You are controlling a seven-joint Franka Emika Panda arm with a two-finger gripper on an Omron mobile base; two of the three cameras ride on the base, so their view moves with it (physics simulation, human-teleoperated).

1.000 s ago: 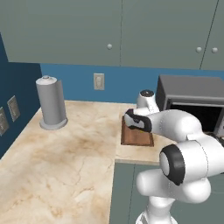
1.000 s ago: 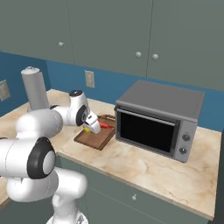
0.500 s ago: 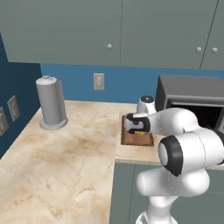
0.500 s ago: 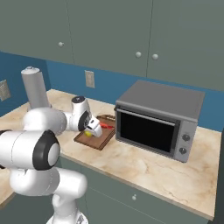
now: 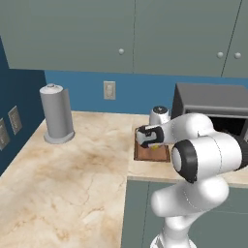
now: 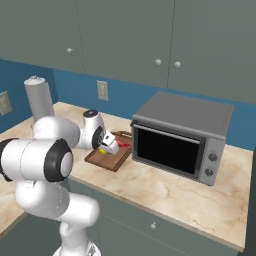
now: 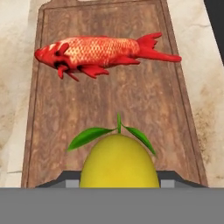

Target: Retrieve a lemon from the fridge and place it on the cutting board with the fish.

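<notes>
Jaws [image 7: 118, 183] closed on the lemon [image 7: 119, 162], with grey finger pads [image 7: 168, 178] pressed against both of its sides; stem and two green leaves pointed away from the jaws, toward the far end of the cutting board [image 7: 131, 105]. Lemon held low over the near end of the dark brown board; contact with the wood could not be told. Red fish [image 7: 100, 52] lay crosswise on the board well ahead of the jaws, head to the left and tail to the right in the hand view, apart from the lemon. Board rested flat on the beige marbled table [image 5: 72, 169]. From the left base view, gripper [image 5: 151, 140] hung over the board [image 5: 145, 153]; from the right base view, lemon [image 6: 102, 150] seen yellow at the gripper [image 6: 106, 148], above the board [image 6: 116, 161]. Grey toaster oven [image 6: 182, 137] stood just beyond the board, to the right of the jaws. Grey cylindrical canister [image 5: 56, 114] stood well apart on the left.
</notes>
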